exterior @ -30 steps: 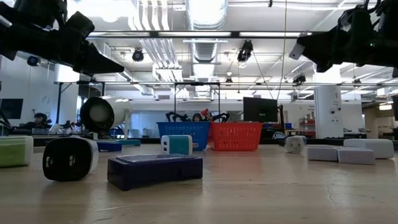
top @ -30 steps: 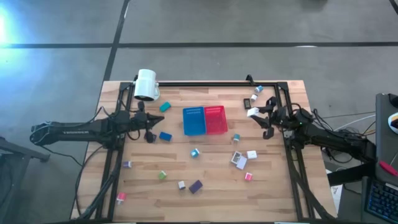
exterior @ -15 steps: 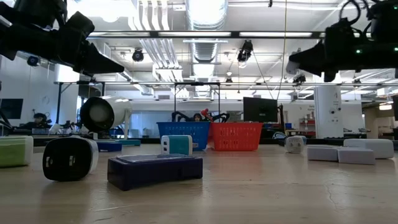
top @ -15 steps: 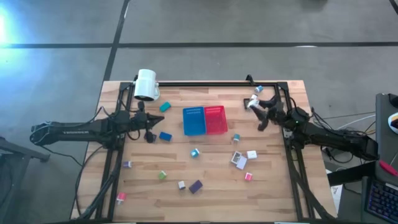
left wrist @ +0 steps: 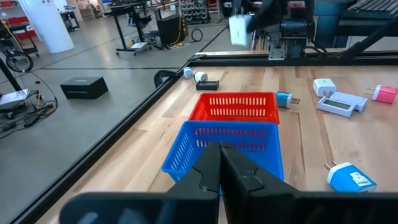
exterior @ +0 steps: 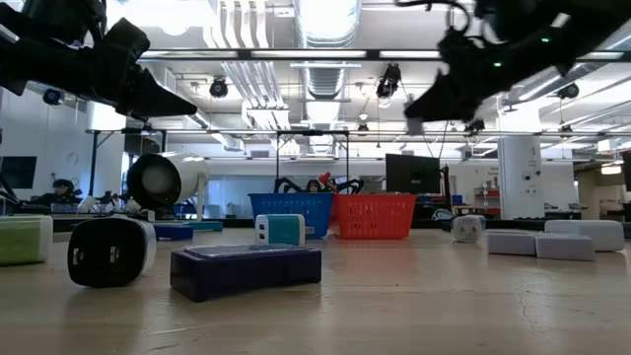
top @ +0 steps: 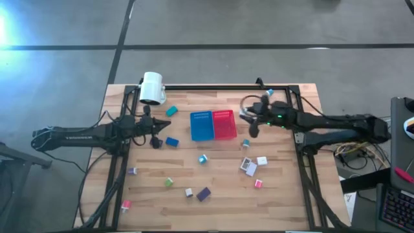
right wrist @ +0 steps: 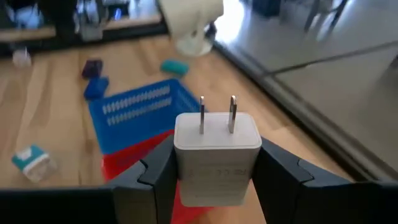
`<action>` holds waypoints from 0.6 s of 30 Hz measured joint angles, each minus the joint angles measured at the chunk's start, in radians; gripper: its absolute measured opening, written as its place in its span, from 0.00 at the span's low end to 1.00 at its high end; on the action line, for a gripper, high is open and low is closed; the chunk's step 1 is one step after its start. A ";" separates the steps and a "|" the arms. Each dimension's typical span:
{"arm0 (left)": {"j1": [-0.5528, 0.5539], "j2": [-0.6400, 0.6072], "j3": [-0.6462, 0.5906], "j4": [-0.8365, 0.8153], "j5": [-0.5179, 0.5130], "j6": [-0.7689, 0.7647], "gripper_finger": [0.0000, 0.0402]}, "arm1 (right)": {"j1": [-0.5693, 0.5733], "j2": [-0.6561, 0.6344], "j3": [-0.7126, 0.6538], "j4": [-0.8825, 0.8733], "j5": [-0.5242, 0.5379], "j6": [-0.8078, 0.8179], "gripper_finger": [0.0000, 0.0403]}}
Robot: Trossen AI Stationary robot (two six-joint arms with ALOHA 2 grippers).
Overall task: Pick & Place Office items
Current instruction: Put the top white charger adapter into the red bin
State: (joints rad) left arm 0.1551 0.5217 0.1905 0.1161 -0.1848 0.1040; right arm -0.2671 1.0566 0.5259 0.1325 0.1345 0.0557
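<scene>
In the centre right of the high view, the right gripper [top: 248, 116] holds a white plug adapter [right wrist: 216, 155] between its fingers beside the red bin [top: 224, 124], probably to drop it in, while the left gripper [top: 155, 137], fingers closed and empty, waits left of the blue bin [top: 202, 126].

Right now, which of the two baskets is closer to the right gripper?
The red basket. The right gripper, shut on a white plug adapter, hangs just beside it; the blue basket sits on its far side.

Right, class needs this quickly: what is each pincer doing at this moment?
Left pincer: shut, holding nothing, near the blue perforated plastic bin.
Right pincer: shut on the white two-pronged plug block, by the red perforated bin.
</scene>
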 joint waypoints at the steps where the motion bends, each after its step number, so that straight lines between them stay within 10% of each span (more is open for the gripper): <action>1: 0.000 0.000 0.000 -0.001 0.000 0.000 0.01 | 0.010 0.044 0.031 -0.023 0.000 -0.003 0.39; 18: 0.000 0.000 0.000 0.006 0.001 -0.011 0.01 | 0.036 0.582 0.499 -0.389 -0.003 -0.030 0.40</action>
State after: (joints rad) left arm 0.1551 0.5217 0.1905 0.1223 -0.1837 0.0925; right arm -0.2314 1.6385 1.0250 -0.2567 0.1314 0.0261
